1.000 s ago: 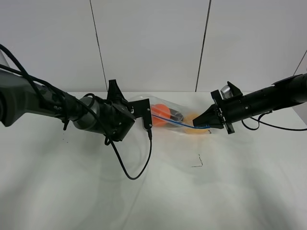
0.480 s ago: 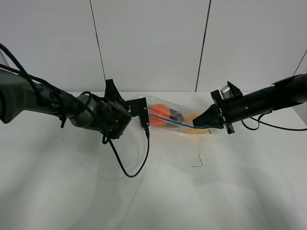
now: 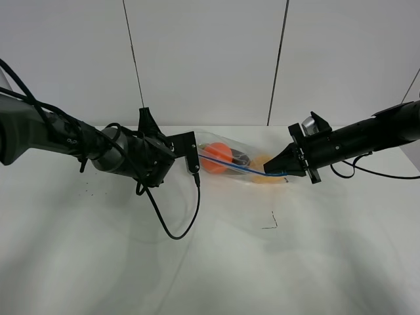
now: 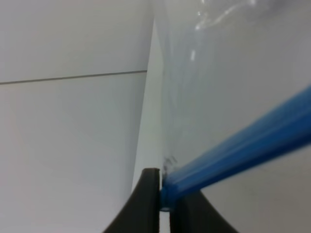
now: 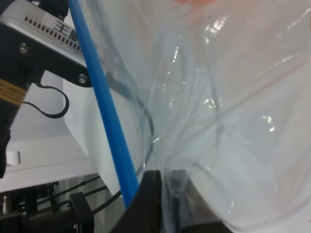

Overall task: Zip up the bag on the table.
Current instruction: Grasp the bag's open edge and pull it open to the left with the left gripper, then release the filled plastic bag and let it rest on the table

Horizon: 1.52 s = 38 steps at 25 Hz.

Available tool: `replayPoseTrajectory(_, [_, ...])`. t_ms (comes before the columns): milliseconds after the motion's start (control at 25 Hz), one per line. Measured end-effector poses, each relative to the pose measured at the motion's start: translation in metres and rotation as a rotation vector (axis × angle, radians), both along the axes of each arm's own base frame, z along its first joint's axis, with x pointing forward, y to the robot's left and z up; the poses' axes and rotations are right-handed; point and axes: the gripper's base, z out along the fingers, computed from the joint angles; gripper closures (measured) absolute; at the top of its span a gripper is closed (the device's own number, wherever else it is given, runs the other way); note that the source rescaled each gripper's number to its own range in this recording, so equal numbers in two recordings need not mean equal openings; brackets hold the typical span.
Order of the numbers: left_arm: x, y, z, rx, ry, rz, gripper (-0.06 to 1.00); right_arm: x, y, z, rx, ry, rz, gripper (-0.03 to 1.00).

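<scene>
The bag (image 3: 231, 152) of clear crinkly plastic is stretched between my two grippers above the far middle of the white table (image 3: 315, 262). Orange (image 3: 213, 159), dark and yellow items show through it. Its blue zip strip (image 3: 239, 168) runs from one gripper to the other. My left gripper (image 3: 195, 164) is shut on the strip's left end; the left wrist view shows the blue strip (image 4: 243, 145) pinched between the black fingers (image 4: 148, 204). My right gripper (image 3: 270, 172) is shut on the bag's right end, with plastic (image 5: 218, 97) coming out between its fingers (image 5: 148, 204) and the blue strip beside them.
A black cable (image 3: 176, 226) loops down from the left arm onto the table. A small black mark (image 3: 270, 223) lies in front of the bag, and tiny dark specks (image 3: 85, 191) lie at the left. A panelled white wall stands behind.
My left gripper has slid a little to the left and back along the zip strip, and the bag's left end looks tauter. The right gripper has stayed where it was.
</scene>
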Motion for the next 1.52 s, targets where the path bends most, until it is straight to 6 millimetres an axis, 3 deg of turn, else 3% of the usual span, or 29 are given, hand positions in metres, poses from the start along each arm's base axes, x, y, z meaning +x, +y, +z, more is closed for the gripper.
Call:
replayPoseTrajectory(200, [0.0, 0.0, 0.0, -0.018, 0.0, 0.009, 0.94, 0.0, 0.0, 0.0, 0.001, 0.0, -0.001, 0.97])
replayPoseTrajectory(280, [0.001, 0.002, 0.0, -0.023, -0.004, 0.022, 0.86, 0.0, 0.0, 0.0, 0.001, 0.0, -0.001, 0.97])
replayPoseTrajectory(480, [0.003, 0.009, 0.0, -0.036, -0.001, 0.066, 0.34, -0.002, -0.001, -0.001, -0.015, 0.003, 0.021, 0.97])
replayPoseTrajectory(600, [0.002, 0.01, 0.001, -0.075, 0.011, 0.114, 0.19, -0.002, -0.001, -0.001, -0.018, 0.004, 0.025, 0.97])
replayPoseTrajectory(880, [-0.006, 0.009, 0.049, -0.265, 0.006, 0.16, 0.13, -0.003, -0.001, -0.002, -0.019, 0.005, 0.029, 0.97])
replayPoseTrajectory(1040, [-0.007, 0.01, 0.068, -0.285, -0.032, 0.142, 0.13, -0.003, -0.001, -0.001, -0.018, 0.005, 0.03, 0.97])
replayPoseTrajectory(1400, [-0.008, 0.023, 0.073, -0.247, -0.092, 0.276, 0.13, -0.003, -0.001, -0.001, -0.016, 0.006, 0.034, 0.97])
replayPoseTrajectory(1520, [-0.008, 0.023, 0.074, -0.299, -0.063, 0.328, 0.05, -0.003, -0.001, -0.001, -0.016, 0.006, 0.034, 0.97])
